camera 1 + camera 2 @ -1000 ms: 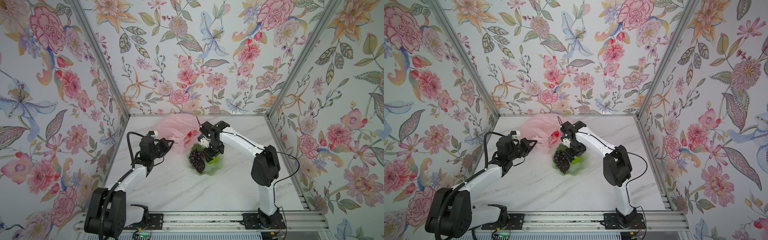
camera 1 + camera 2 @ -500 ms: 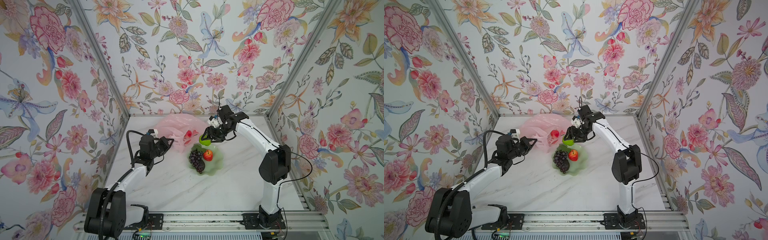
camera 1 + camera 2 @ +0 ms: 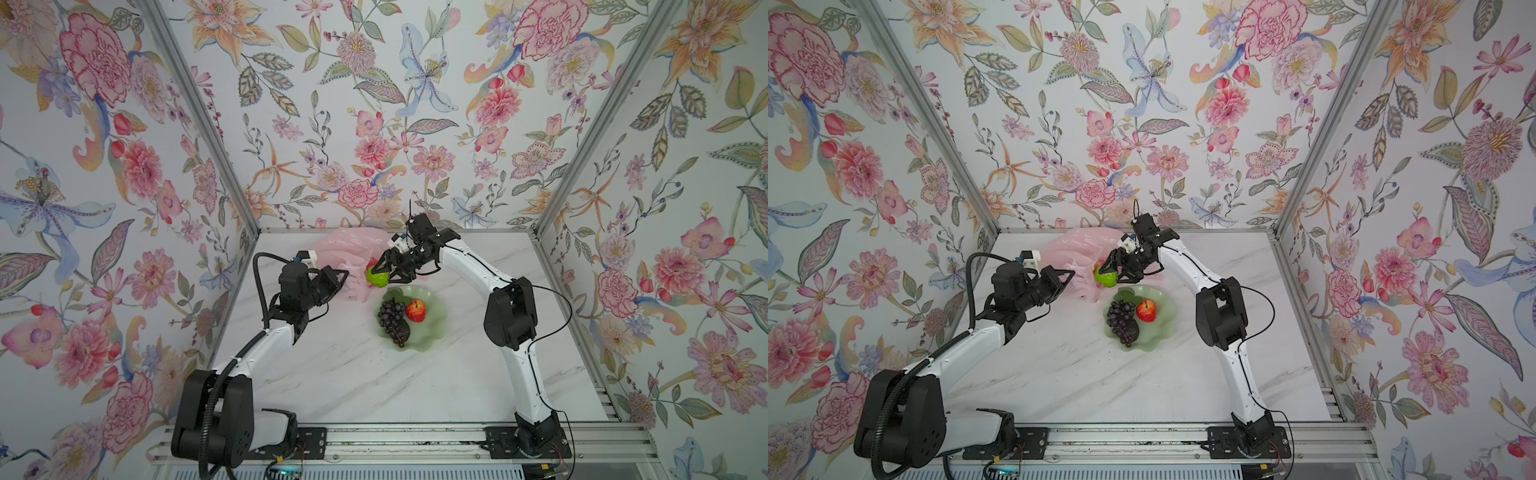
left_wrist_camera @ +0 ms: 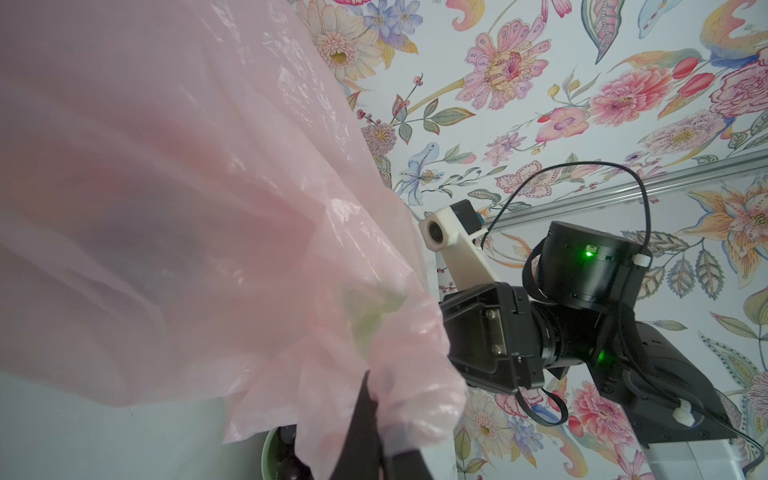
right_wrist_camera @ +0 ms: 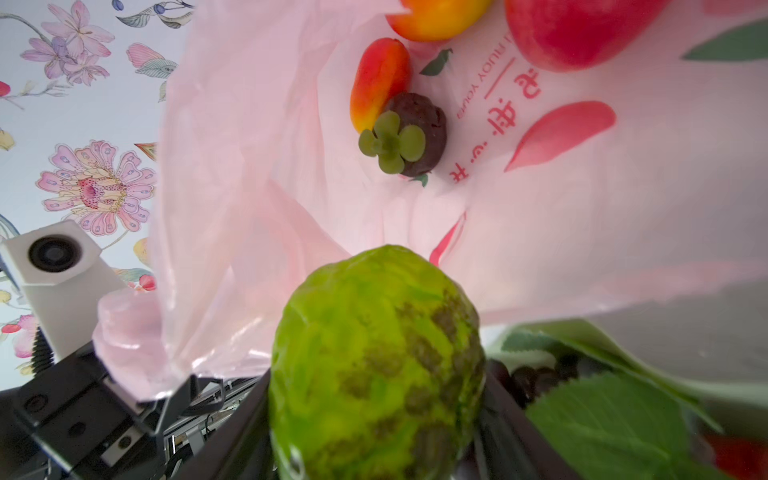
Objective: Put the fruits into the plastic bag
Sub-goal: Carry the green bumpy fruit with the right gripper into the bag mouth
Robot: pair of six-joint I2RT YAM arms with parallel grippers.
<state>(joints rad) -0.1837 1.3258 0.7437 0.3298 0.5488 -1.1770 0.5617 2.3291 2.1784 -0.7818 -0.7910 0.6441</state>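
Right tool (image 3: 380, 275) part-wide w/ green fruit (image 3: 375, 279) betw. fingers; left tool (image 3: 345, 274) tight on plastic bag (image 3: 349, 249) edge.

Tips of left gripper (image 4: 374, 399) buried in bunched plastic bag (image 4: 166, 187); pinch point unseen. Right wrist view: green fruit (image 5: 374, 332) cut by frame edge, hides pads of right gripper (image 5: 376, 382). Inside bag, red apple (image 5: 573, 29) and mango (image 5: 436, 16) cropped. Blurred grape bunch (image 5: 528, 378) mostly behind leaf (image 5: 602, 424).

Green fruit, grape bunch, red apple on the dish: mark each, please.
green fruit (image 5: 374, 353): right wrist view, middle of its skin.
grape bunch (image 3: 392, 319): a top view, cluster centre.
red apple (image 3: 415, 311): a top view, its red cheek.
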